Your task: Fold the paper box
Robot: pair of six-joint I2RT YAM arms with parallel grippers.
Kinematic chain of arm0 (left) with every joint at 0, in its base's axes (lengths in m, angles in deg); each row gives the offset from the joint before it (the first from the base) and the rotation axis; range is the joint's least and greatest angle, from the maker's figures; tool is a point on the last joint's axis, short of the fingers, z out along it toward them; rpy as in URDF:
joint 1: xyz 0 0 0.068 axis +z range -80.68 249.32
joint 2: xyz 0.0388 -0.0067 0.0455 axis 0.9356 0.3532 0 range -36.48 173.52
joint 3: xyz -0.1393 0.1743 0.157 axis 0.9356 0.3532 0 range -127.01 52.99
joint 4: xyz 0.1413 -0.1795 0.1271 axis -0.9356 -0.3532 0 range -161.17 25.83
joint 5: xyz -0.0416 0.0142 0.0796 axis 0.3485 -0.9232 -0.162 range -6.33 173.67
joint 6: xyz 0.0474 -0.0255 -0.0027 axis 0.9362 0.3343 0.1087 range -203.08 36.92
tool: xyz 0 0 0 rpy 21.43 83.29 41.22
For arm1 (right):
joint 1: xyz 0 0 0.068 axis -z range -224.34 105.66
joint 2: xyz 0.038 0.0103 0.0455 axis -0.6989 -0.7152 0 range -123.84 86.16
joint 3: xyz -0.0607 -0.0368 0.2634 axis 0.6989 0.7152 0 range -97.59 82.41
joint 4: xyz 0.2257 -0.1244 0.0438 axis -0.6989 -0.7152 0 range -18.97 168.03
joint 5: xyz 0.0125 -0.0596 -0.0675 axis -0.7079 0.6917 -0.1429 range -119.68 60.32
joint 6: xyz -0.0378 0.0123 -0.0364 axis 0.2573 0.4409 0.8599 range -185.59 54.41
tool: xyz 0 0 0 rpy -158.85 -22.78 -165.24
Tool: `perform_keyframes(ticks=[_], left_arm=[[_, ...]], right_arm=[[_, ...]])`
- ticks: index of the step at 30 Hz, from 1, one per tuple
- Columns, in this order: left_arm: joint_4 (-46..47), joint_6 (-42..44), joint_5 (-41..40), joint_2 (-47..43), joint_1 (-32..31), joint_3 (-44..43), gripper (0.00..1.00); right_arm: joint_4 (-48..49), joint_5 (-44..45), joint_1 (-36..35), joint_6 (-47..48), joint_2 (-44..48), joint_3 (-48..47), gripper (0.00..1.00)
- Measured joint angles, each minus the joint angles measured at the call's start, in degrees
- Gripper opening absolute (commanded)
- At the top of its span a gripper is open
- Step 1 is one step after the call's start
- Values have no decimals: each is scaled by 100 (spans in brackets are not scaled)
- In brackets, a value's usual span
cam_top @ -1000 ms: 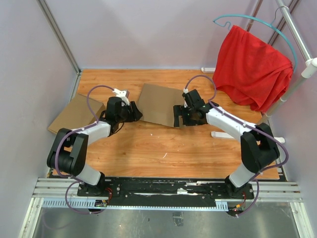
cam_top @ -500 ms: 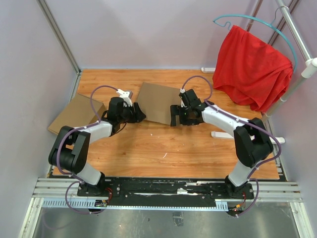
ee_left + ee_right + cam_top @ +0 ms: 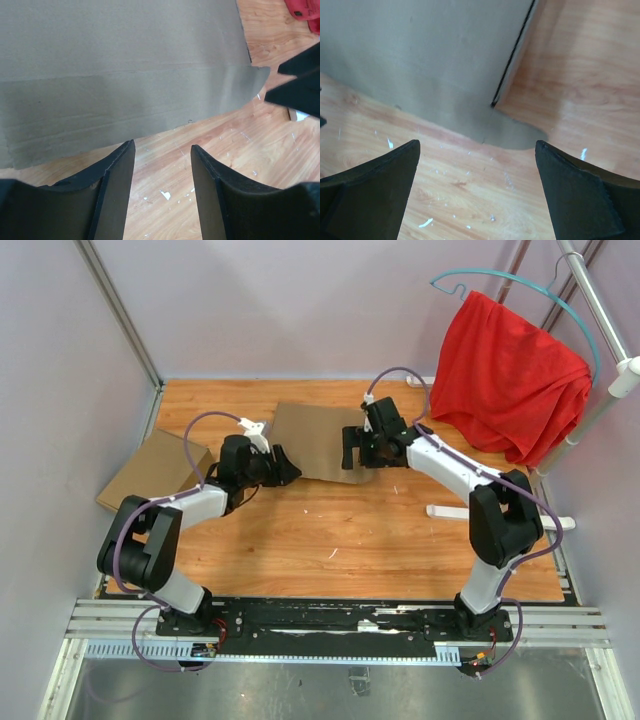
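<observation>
A: Where's the box?
B: On the table, lying between the two grippers, its edge just past both sets of tips. Its rounded tab is dead ahead of the right gripper.
A: Jaws?
B: Right: spread wide, nothing in them. Left gripper: apart too, narrower gap, also empty.
A: Any contact?
B: Can't tell from the wrist views.
</observation>
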Motion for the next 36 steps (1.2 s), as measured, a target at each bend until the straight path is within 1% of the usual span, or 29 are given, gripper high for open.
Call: perform_keyframes(ticks=[3, 6, 8, 10, 13, 16, 19, 24, 28, 32, 36], left_arm=[[-83, -2, -330, -136, 0, 11, 57], [-223, -63, -1025, -428, 24, 13, 59], [-264, -142, -1464, -621, 109, 11, 60], [-343, -227, -1849, -721, 254, -35, 61], [-540, -304, -2299, -616, 455, -345, 61], [-645, -321, -2516, -278, 566, -839, 61], [-623, -319, -2533, 234, 619, -1351, 60], [-560, -317, -2232, 1016, 619, -1720, 57], [-688, -299, -2024, 1679, 619, -2164, 54], [-769, -302, -1700, 1996, 621, -2396, 52], [-767, -330, -1375, 2072, 629, -2500, 51]], right_arm=[[-11, 9, 282, 55, -125, -286, 99], [-4, -79, 527, 90, -256, -549, 99], [-28, -153, 634, 127, -463, -861, 100], [-120, -240, 660, 166, -844, -1436, 100], [-133, -380, 656, 208, -1362, -2061, 99], [-142, -522, 656, 205, -1672, -2243, 98], [-177, -638, 658, 184, -1891, -2245, 98], [-240, -776, 695, 136, -2100, -2262, 97], [-275, -896, 741, 136, -2284, -2507, 96], [-286, -1010, 767, 138, -2446, -2664, 95], [-315, -1106, 815, 157, -2594, -2900, 95]])
